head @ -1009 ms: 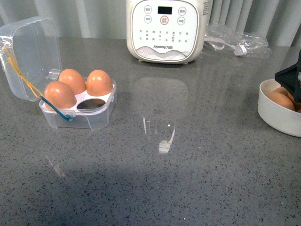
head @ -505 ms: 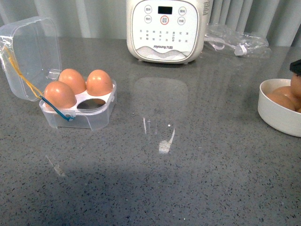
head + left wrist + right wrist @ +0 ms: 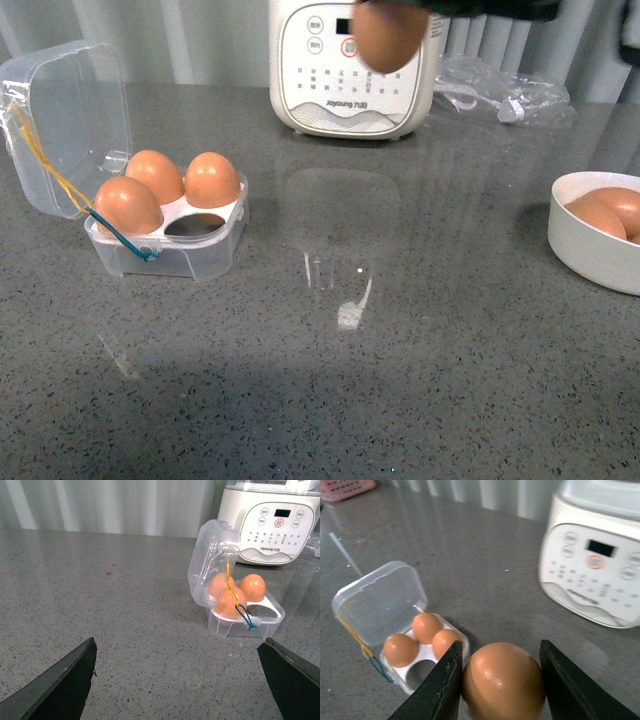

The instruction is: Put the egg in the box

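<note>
The egg (image 3: 386,36) hangs high at the top middle of the front view, held from above by my right gripper (image 3: 501,680), which is shut on the egg (image 3: 503,681). The box (image 3: 168,242) stands at the left of the table, clear lid (image 3: 62,120) open and tilted back. Three brown eggs fill three cells; the front right cell (image 3: 196,225) is empty. In the right wrist view the box (image 3: 422,667) lies below and beyond the held egg. My left gripper (image 3: 182,680) is open low over bare table, the box (image 3: 245,617) some way ahead of it.
A white cooker (image 3: 352,65) stands at the back middle, just behind the held egg. A round white bowl (image 3: 596,245) with more brown eggs sits at the right edge. A crumpled clear plastic bag (image 3: 505,90) lies at the back right.
My right gripper has lifted the egg out of the bowl and carried it up and left, from the right edge to the top middle in front of the cooker.
</note>
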